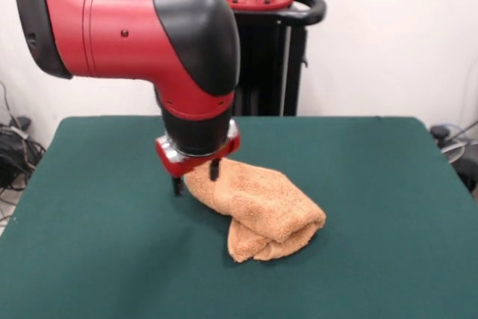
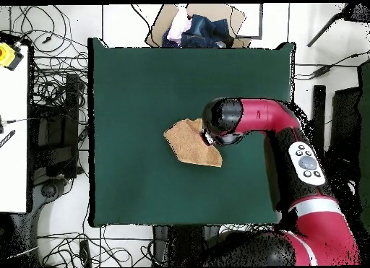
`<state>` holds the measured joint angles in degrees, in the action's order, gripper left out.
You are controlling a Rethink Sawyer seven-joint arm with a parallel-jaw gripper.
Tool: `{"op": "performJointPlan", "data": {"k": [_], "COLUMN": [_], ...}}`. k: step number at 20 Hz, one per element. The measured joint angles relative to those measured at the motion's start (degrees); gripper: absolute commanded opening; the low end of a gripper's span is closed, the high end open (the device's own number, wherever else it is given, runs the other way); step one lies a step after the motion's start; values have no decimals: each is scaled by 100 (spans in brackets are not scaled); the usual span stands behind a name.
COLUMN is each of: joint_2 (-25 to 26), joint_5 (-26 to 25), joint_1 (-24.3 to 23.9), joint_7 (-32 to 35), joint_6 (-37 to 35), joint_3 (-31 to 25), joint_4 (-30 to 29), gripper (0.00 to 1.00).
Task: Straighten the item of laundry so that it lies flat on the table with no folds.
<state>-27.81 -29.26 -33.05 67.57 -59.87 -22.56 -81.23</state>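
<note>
So the towel point(image 1: 258, 211) is sitting around the middle of the green tabletop point(image 1: 388, 184), a bit below centre in the front view, and it's nowhere near flat. It's bunched into a thick folded wad, with a fat rolled fold at its lower right end and layers tucked under each other. From overhead point(image 2: 191, 142) it's just a crumpled tan patch near the centre, partly under the arm's wrist.

The pincer point(image 1: 196, 176) is hovering above the upper left end of the bundle. One dark finger point(image 1: 178, 185) stands on the left just off the cloth, the other hangs above the terry, so they look apart with the towel's edge below them, not properly clamped on it as far as I can see.

Handling-wise: terry cloth, so light, floppy, grippy rather than slippery, zero risk of breaking. It'll just sag and drag whatever is pinched. I'd grab a single outer corner or edge layer, not the whole wad, otherwise the folds just travel along with it. Felt top will probably help hold the rest while pulling.
</note>
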Motion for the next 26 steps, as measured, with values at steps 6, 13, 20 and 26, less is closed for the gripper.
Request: {"op": "performJointPlan", "data": {"k": [6,13,20,26], "joint_2": [2,2,2,1], "joint_5": [756,1324,1342,1335], "joint_1": [-4,-21,-18,57], "joint_7": [0,0,0,0], "joint_6": [0,1,0,0], "joint_3": [-248,-424,-423,-390], "joint_4": [-1,-17,-95,-95], "gripper": [100,100,100,100]}}
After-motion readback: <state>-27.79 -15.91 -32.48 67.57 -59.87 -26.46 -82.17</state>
